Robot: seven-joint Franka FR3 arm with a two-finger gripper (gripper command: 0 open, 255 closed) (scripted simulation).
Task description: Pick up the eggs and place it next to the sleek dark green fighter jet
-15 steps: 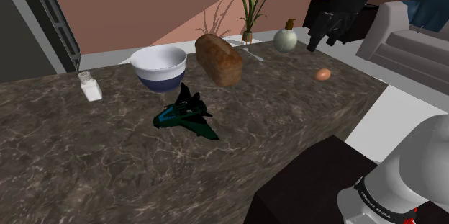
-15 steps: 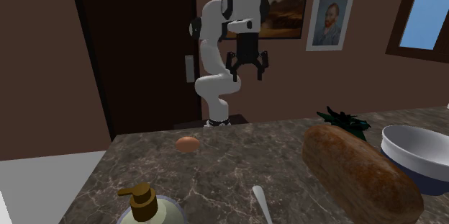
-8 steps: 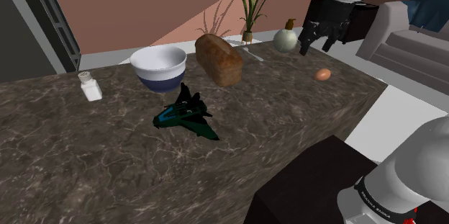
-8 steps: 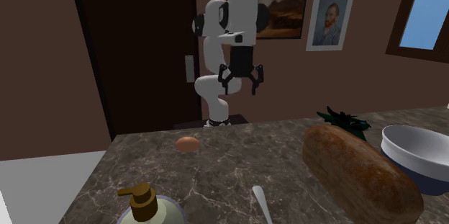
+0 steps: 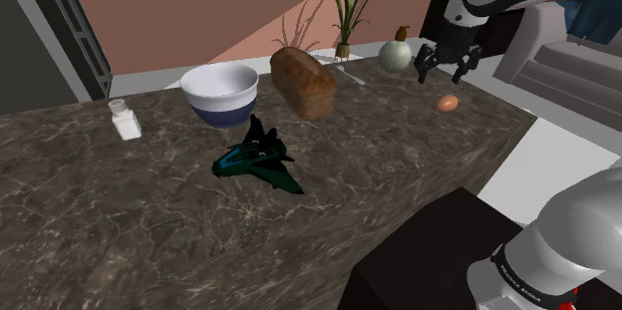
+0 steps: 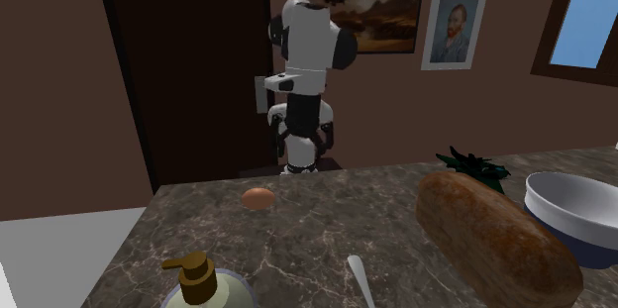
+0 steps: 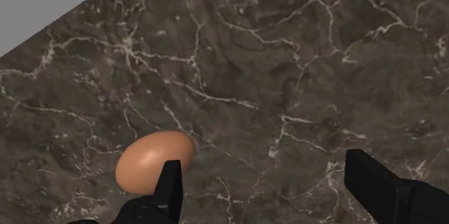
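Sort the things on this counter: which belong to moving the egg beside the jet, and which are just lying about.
Belong to the job:
- brown egg
- dark green fighter jet
- hand, open above the egg

Just lying about:
- white bowl with a blue base
- bread loaf
- shaker
- soap bottle
- spoon

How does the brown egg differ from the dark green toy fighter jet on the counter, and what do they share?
The brown egg is smooth and rounded; the dark green toy fighter jet is angular and winged. The egg is much smaller than the jet. The egg lies near the edge of the dark marbled counter, close below the open black pincer; the jet lies mid-counter, far from it. Both rest on the counter, unheld.
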